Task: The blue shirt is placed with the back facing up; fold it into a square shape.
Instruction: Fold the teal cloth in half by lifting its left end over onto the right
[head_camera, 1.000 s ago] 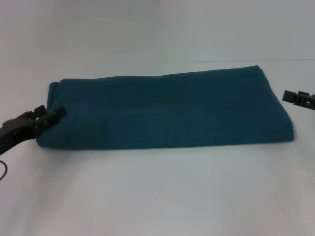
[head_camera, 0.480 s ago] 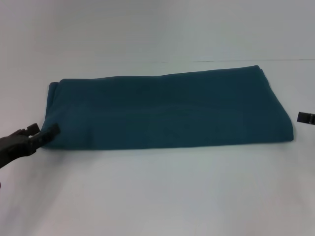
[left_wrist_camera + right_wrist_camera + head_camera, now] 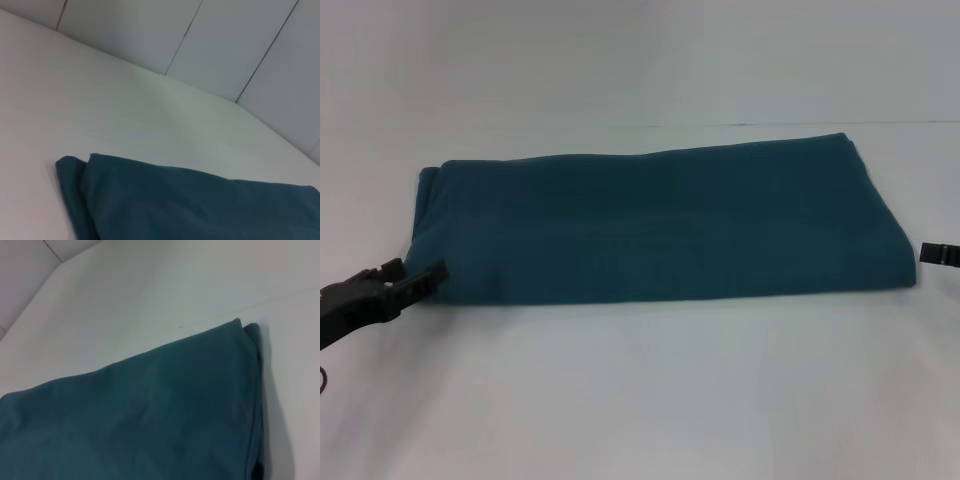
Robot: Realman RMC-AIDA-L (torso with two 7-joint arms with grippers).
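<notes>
Shirt, folded into a long band, lies on the white table between both grippers. Left gripper, fingers apart, sits just off its near corner; right gripper beside the opposite end, fingers unclear.

Folded shirt lying lengthwise across the table, toward its far side. Left tool just beside the near left corner, perhaps touching. Right tool right of the shirt's right edge.
</notes>
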